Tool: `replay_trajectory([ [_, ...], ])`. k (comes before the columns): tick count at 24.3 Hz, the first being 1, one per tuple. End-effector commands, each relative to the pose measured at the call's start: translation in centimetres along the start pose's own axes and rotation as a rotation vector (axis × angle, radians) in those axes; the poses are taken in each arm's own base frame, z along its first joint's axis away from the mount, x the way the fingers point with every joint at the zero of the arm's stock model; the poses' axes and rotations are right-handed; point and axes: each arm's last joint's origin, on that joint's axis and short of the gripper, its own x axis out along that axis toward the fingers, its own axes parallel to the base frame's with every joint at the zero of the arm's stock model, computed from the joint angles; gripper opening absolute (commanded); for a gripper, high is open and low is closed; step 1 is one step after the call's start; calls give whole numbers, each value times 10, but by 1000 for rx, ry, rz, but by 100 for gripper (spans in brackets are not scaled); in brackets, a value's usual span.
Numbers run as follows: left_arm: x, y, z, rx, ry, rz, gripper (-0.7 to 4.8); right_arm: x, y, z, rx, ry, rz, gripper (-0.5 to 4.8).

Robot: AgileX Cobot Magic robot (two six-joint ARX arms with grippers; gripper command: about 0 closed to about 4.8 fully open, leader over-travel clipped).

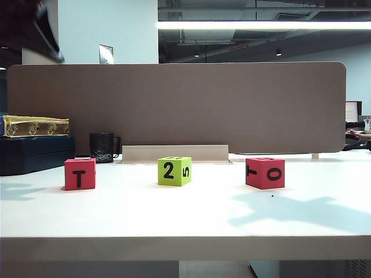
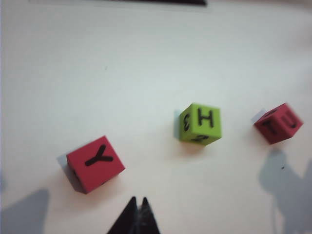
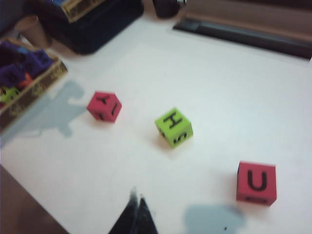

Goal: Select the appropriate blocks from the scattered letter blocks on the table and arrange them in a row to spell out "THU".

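Three letter blocks — T, 2, O — claws closed.

I saw both wrist views blurred; the left gripper and right gripper were cut off at the frame edge.

Wide bare table between three separate blocks

Left tool shut; right tool shut, both aloft.
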Motion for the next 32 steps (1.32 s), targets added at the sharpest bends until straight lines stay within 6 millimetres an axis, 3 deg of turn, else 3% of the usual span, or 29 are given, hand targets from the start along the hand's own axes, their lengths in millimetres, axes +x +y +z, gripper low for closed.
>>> replay_trajectory([
  [1, 31, 11, 6, -12, 81, 0, -3, 25, -1, -6, 20, 112, 17, -5],
  [6, 84, 32, 11, -12, 129, 18, -5, 73, -3, -12, 36, 181, 42, -5],
  [12, 115, 46, 20, 45, 174, 147, -5, 98, 11, -15, 4, 213, 61, -5],
  [18, 123, 43, 24, 51, 261, 155, -5, 104, 21, -17, -25, 233, 41, -5],
  [25, 158, 46, 2, 32, 391, 139, -5, 106, 21, -19, -29, 247, 7, -5],
  [32, 163, 44, 2, 40, 405, 142, -5, 106, 21, -20, -29, 252, 5, -5],
])
